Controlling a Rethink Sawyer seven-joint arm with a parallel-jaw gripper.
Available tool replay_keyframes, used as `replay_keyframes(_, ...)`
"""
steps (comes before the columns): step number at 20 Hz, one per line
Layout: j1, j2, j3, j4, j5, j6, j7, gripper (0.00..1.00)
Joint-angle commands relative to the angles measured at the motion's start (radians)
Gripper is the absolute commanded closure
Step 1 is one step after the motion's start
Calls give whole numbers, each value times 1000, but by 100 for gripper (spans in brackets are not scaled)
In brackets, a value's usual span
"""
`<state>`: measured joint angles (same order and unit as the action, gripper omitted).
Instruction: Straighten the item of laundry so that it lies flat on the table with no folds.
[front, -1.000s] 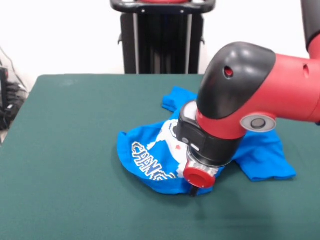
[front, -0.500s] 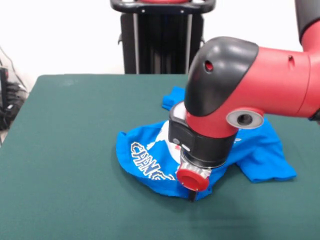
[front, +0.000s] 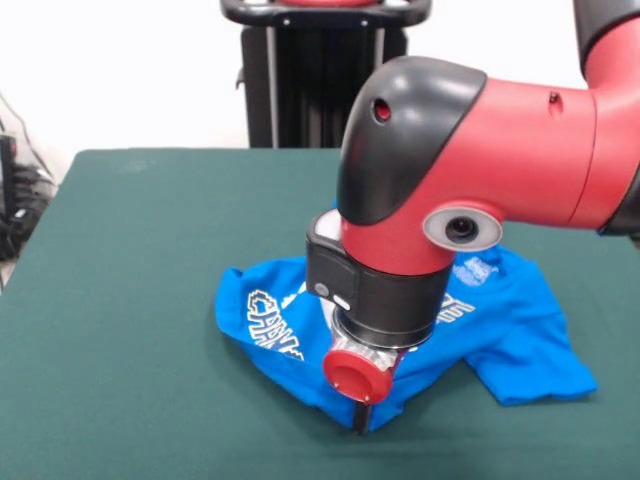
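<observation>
Shirt (front: 505, 315): rumpled, hem folded under at 6 o'clock.
Gripper (front: 362, 415): at that hem; grasp cannot be told.
Advice: hem is best drawn outward, low over table (front: 130, 300).

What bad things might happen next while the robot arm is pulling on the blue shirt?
The gripper is down at the T-shirt's near hem, close to the table's front edge, so more pulling might drag the shirt off. The shirt is bunched, with its lettering curled over, so dragging one spot may only move the folds along. The cloth might also slip free; whether it is truly pinched cannot be seen.
</observation>
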<state>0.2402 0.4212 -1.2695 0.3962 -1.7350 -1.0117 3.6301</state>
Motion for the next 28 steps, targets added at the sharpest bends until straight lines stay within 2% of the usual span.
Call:
replay_keyframes(1, 11, 9, 5, -45, 72, 106, 157, 100)
replay_keyframes(7, 27, 11, 31, -36, 101, 82, 169, 100)
replay_keyframes(16, 37, 17, 39, -10, 133, 87, 127, 100)
replay_keyframes(17, 38, 21, 32, -9, 132, 82, 125, 0)
replay_keyframes(28, 32, 20, 30, -20, 136, 71, 125, 0)
